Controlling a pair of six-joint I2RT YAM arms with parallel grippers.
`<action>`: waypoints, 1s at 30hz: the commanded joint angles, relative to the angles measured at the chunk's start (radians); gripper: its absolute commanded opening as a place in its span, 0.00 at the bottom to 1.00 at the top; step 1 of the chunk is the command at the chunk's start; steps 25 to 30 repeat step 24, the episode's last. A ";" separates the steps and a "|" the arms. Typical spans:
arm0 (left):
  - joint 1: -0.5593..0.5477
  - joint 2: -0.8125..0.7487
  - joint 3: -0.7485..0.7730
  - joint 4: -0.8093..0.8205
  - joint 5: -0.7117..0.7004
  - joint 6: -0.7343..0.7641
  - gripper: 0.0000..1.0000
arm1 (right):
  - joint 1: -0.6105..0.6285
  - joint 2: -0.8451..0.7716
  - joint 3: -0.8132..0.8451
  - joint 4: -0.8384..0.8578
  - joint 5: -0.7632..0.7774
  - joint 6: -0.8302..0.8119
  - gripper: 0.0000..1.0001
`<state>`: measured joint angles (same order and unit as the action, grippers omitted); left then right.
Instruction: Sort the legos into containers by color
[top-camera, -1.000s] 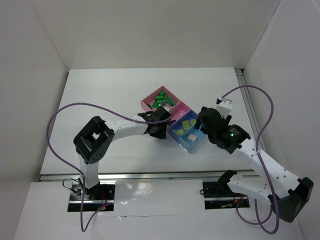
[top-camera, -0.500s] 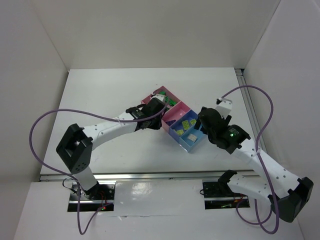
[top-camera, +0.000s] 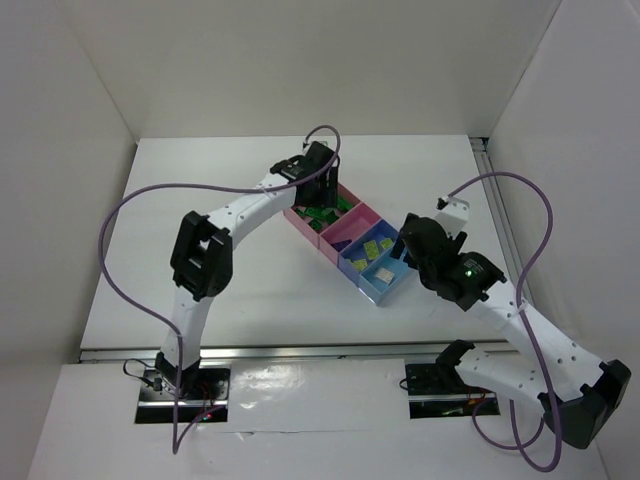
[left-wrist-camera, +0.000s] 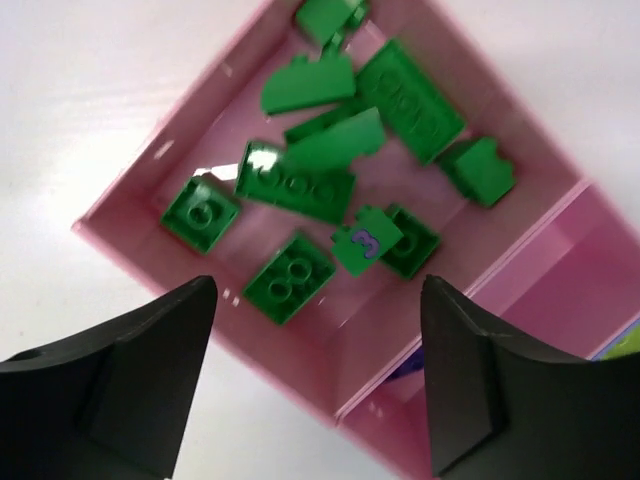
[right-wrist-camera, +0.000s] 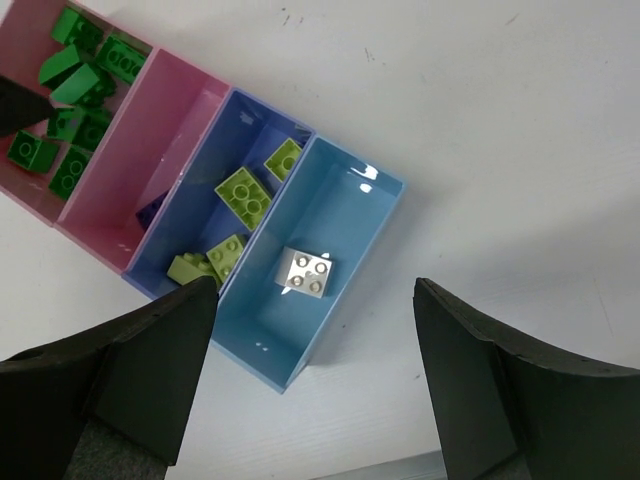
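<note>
The left claw (left-wrist-camera: 317, 285) hangs open above the pink bin (left-wrist-camera: 150, 170) of green bricks (left-wrist-camera: 295, 185). The right claw (right-wrist-camera: 315, 290) gapes empty over the light blue bin (right-wrist-camera: 350, 215) with one white brick (right-wrist-camera: 306, 273).

The white-and-black left robot arm (top-camera: 200, 265) rises from its base at seven o'clock of the overhead view, bends at the elbow and stretches toward one o'clock. Its black two-finger left gripper (top-camera: 322, 192) points down, its dark fingers (left-wrist-camera: 140, 380) spread wide with nothing between them. The white-and-black right robot arm (top-camera: 520, 325) runs from five o'clock toward eleven o'clock. Its black right gripper (top-camera: 408, 245) tilts down, jaws likewise wide apart and empty.
</note>
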<state>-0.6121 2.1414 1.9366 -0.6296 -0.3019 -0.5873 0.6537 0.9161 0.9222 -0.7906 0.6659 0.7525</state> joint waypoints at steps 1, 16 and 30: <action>-0.012 -0.098 -0.017 -0.084 0.010 -0.008 0.87 | -0.005 -0.019 0.012 -0.006 0.038 0.015 0.87; 0.126 -0.687 -0.468 -0.064 -0.078 -0.008 0.90 | -0.014 0.167 0.168 -0.068 0.182 0.073 1.00; 0.193 -0.779 -0.538 -0.064 -0.060 0.011 0.89 | -0.014 0.264 0.199 -0.084 0.166 0.053 1.00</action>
